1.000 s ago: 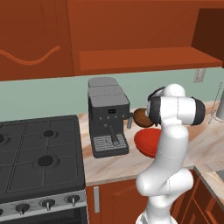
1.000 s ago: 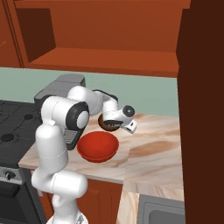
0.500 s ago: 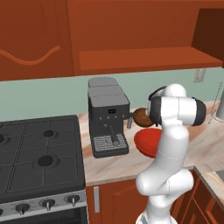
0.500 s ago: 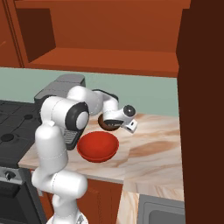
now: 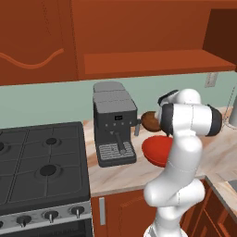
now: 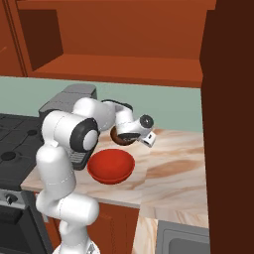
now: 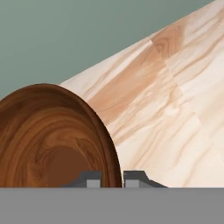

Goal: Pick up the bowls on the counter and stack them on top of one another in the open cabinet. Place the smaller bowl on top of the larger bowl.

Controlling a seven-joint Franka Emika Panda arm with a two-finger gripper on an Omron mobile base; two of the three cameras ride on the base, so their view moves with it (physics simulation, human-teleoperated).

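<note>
- Pinching the smaller bowl (image 7: 52, 140) by its rim, the gripper (image 7: 112, 177) should lift straight
- Keep clear of the larger bowl (image 6: 111, 166), beside it on the counter (image 6: 173, 168)

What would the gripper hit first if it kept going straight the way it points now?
The gripper already has the smaller bowl by its rim, one finger on each side. Straight ahead past the rim lies the counter, probably the first contact, though depth is unclear.
</note>
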